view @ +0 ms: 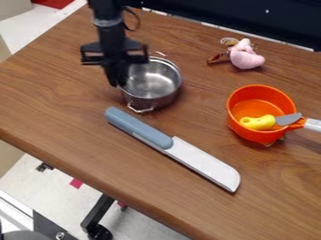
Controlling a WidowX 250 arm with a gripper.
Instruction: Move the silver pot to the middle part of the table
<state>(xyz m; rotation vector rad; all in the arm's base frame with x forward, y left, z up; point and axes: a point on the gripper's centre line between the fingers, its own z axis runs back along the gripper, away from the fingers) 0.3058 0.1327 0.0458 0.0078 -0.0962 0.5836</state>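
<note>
Camera view: I have the gripper (118, 84) at the left rim of the silver pot (152, 83), upper frame, left of centre; I cannot determine whether it is open or closed.

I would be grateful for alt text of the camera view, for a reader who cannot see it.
A black robot gripper is at the left side of a silver pot on a wooden table. Nearer the camera lies a toy knife; to the right, an orange pot holds a yellow-handled utensil.
</note>
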